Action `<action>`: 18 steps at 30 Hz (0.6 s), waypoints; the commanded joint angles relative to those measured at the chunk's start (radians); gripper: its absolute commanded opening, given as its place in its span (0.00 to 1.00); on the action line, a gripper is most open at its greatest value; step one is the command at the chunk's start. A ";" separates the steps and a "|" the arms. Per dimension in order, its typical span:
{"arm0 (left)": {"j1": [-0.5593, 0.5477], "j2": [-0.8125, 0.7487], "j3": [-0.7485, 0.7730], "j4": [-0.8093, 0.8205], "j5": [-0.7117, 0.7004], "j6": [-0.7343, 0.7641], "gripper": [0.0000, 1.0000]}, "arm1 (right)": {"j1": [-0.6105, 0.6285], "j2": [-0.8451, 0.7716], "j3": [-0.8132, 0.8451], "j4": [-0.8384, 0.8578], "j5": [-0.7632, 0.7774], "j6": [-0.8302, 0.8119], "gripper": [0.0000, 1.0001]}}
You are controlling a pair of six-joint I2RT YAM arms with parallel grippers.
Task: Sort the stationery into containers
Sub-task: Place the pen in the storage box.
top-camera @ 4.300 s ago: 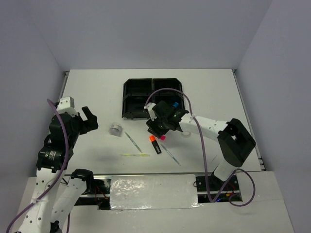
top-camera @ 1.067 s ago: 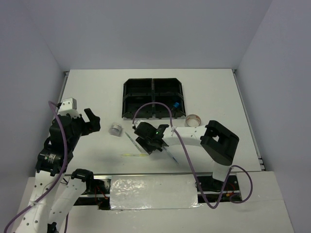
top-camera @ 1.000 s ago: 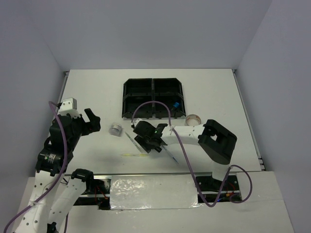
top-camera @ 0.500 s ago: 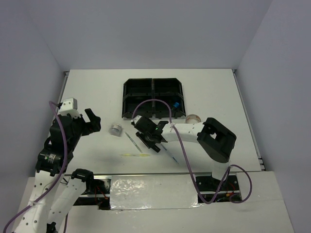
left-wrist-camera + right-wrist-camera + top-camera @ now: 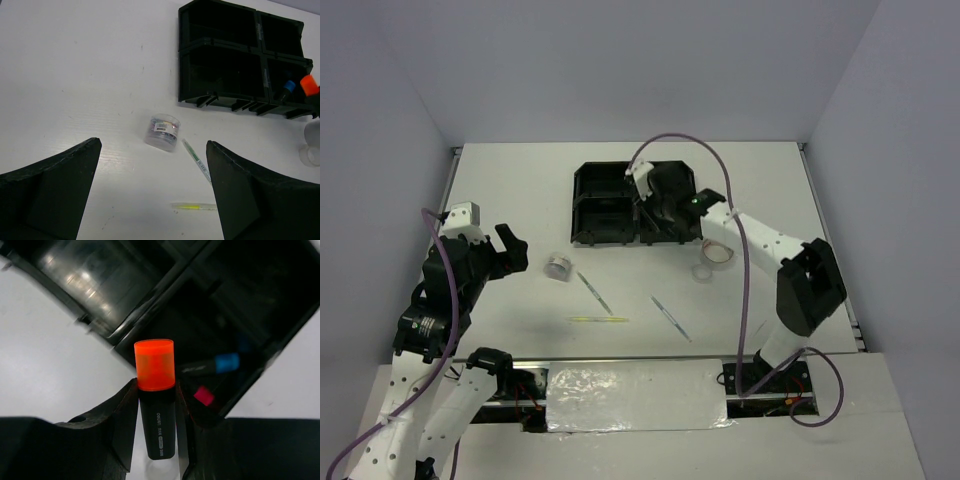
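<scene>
r gripper (image 5: 156, 396) is clamped on the orange highlighter (image 5: 155, 365). fingers (image 5: 125, 407) press its black barrel from both sides, and the orange cap sticks out past the tips. in the top view the r gripper (image 5: 656, 196) hangs over the right half of the tray (image 5: 603, 182), which sits mid-table twd the far side. wrist cam looks down past the cap onto the tray. the blue highlighter (image 5: 227, 362) and pink highlighter (image 5: 203, 395) lie side by side in the near-right compartment, below and to the right of the held one.

l gripper (image 5: 152, 146) has its fingers wide apart w/ nothing between them, up off the table on the left side. a clear round tub sits on the table ahead of it, apart from both fingers, left of the tray's near-left corner. two grey pens (image 5: 593, 292) (image 5: 670, 317) and the yellow-green stick (image 5: 598, 320) lie loose on the table nearer the bases. a beige tape roll (image 5: 718, 252) and a clear roll (image 5: 702, 272) sit just off the tray's near-right corner.
</scene>
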 commanded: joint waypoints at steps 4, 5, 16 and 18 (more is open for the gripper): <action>-0.005 -0.006 -0.001 0.045 0.012 0.023 0.99 | -0.104 0.196 0.285 -0.105 0.004 -0.162 0.16; -0.005 -0.004 0.001 0.045 0.014 0.023 0.99 | -0.106 0.220 0.314 -0.116 0.034 -0.172 0.17; -0.005 -0.003 0.001 0.046 0.023 0.026 0.99 | -0.115 0.205 0.362 -0.180 -0.022 -0.110 0.69; -0.005 -0.003 -0.001 0.048 0.023 0.026 0.99 | -0.115 0.117 0.297 -0.142 -0.029 -0.074 0.84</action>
